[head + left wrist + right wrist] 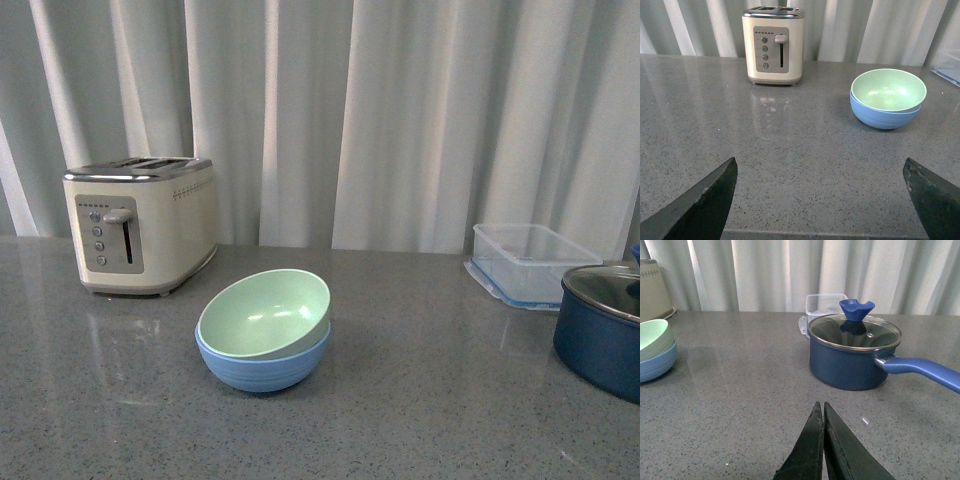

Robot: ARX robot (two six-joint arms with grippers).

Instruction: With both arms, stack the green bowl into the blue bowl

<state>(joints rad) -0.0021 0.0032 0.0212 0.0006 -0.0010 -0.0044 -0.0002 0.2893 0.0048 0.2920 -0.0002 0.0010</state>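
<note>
The green bowl sits tilted inside the blue bowl on the grey counter, in the middle of the front view. Both bowls also show in the left wrist view, green bowl inside blue bowl, and at the edge of the right wrist view, green bowl and blue bowl. My left gripper is open and empty, well back from the bowls. My right gripper is shut and empty, near the counter's front. Neither arm shows in the front view.
A cream toaster stands at the back left. A clear plastic container and a dark navy pot with glass lid stand at the right; the pot's handle points sideways in the right wrist view. White curtains hang behind.
</note>
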